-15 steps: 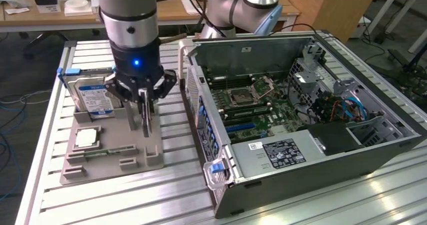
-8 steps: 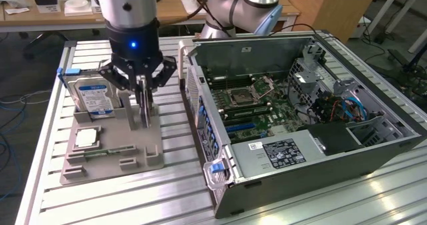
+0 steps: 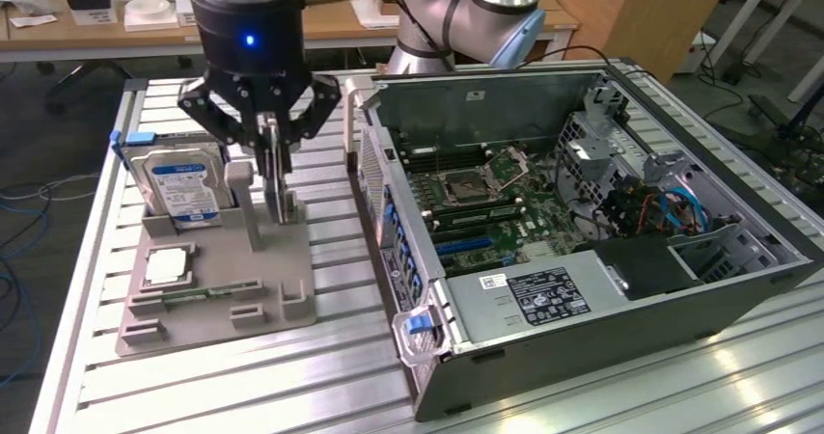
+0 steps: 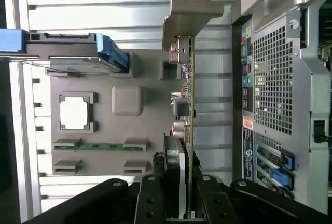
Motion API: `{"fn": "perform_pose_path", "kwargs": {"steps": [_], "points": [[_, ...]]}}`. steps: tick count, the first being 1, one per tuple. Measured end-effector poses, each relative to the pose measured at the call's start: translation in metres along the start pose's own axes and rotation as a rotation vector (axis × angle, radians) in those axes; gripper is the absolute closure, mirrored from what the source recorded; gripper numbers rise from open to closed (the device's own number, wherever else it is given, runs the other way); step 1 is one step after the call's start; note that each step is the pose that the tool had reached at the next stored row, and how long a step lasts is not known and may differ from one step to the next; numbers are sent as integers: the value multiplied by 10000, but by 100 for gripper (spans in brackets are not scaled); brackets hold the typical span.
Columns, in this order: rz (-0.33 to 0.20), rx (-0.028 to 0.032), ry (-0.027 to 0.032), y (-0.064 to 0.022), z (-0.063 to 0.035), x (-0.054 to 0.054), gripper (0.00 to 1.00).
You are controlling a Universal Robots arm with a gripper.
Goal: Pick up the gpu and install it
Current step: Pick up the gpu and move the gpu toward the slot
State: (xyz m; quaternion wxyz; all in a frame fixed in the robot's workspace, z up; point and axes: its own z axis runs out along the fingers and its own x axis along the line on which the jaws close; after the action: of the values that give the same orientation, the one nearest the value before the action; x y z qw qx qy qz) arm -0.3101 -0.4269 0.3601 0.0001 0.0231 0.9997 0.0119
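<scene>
Tool (image 3: 272,162) clenched on gpu (image 3: 282,201); card upright, edge-on, at grey holder tray (image 3: 277,294) near bench (image 3: 258,386) edge on exterior view's left. Hard drive (image 3: 180,188) stands in same tray. Open computer case (image 3: 721,289) alongside. Bench: ribbed aluminium slats. Wooden desks (image 3: 335,24) behind.

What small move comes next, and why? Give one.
Probably lift straight up. The tool looks shut on the thin dark circuit card with the grey metal bracket, which stands upright in the grey plastic holder, beside the open computer case; a sideways pull might snag it.
</scene>
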Motion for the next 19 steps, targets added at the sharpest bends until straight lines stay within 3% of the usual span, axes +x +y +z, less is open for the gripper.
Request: {"fn": "perform_pose_path", "kwargs": {"steps": [10,15,19], "points": [[-6,-10,2,11,-451,0,72],[-243,-12,28,17,-486,0,72],[-249,-12,-56,18,-506,8,72]]}}
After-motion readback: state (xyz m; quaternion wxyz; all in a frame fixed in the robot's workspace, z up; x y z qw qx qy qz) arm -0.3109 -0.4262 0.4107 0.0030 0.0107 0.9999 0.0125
